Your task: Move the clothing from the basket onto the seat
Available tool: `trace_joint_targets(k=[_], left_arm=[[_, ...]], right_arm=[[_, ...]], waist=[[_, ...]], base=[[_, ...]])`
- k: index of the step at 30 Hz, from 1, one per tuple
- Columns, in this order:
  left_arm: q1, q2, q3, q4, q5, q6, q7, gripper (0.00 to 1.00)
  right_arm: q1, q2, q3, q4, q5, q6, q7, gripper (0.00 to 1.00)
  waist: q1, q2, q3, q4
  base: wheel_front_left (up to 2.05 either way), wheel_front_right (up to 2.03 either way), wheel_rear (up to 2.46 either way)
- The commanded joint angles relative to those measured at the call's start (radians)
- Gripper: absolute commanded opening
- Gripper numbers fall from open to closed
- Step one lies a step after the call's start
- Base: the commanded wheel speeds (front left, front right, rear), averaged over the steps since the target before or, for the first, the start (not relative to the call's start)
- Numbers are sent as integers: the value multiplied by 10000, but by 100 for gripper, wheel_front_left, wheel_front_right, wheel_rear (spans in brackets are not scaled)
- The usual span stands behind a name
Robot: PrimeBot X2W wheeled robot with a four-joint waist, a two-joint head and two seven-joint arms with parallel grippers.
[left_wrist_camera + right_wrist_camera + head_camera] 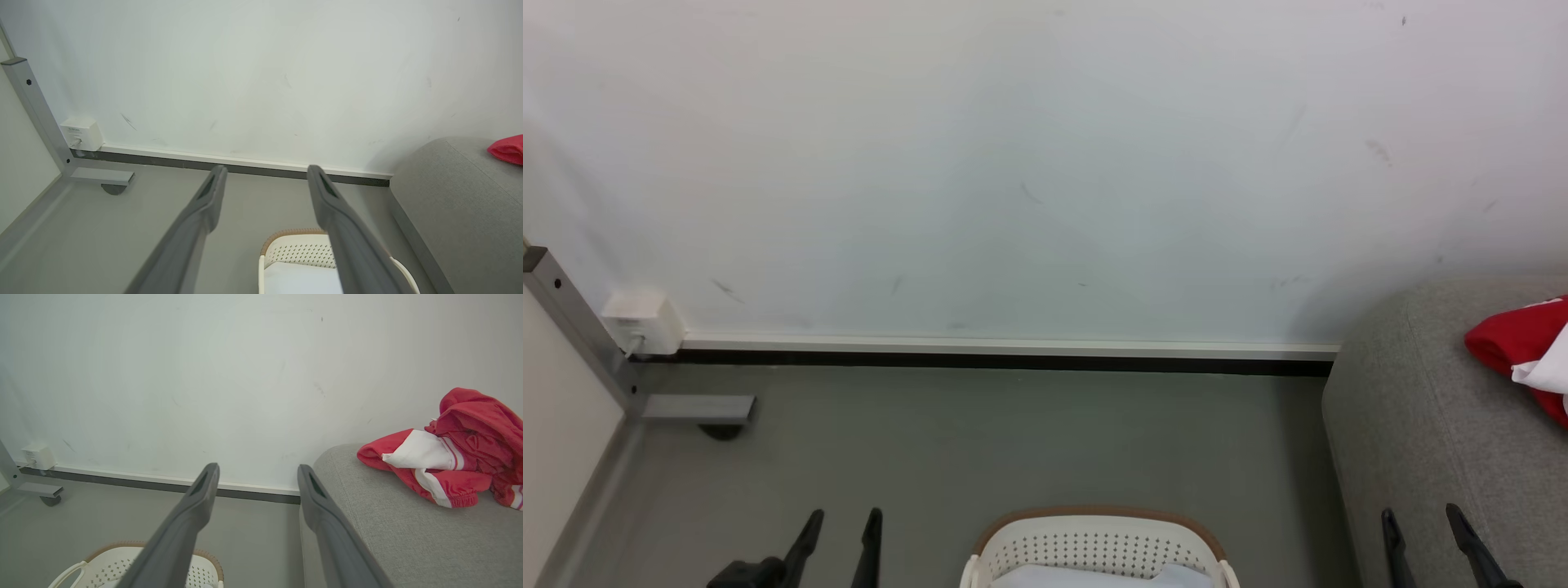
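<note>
With the clothing (1515, 347) heaped on the seat (1413, 433) at the head view's right edge and a pale sheet (1094, 576) showing in the basket (1094, 518) at bottom centre, the left gripper (845, 514) and right gripper (1420, 511) hang spread wide and empty at the lower corners, so the transfer looks finished or between picks, and the next move likely calls for a look down into the basket for any red fabric.

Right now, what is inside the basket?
A pale bluish-white sheet lies inside the basket. Anything under the sheet is covered, and the basket's near part is cut off by the picture edge. Red clothing lies on the seat.
</note>
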Motion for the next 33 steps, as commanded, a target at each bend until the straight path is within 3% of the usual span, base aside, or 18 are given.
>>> trace_joint_targets(k=[1, 19, 20, 25, 33], left_arm=[[-70, -20, 81, 21, 91, -3, -4, 100], [-4, -167, 581, 191, 460, -68, -5, 100], [7, -201, 535, 289, 313, -50, 7, 0], [191, -297, 544, 581, 172, -50, 87, 0], [47, -292, 712, 387, -1407, -54, 532, 0]], right_arm=[[-131, -54, 6, 35, -1, -26, 9, 100], [-69, -31, 259, 241, 266, -26, 8, 100], [-28, 33, 274, 326, 144, 0, 1, 0], [134, 98, 276, 616, 289, 0, 60, 0], [-111, 101, 146, 578, 1911, -2, 490, 0]], waist=[[-1, -1, -4, 35], [-1, -1, -80, 180], [0, -1, -79, 183], [0, -1, -75, 182], [0, -1, -39, 170]], base=[[0, 0, 0], [0, 0, 0], [0, 0, 0], [0, 0, 0], [0, 0, 0]])
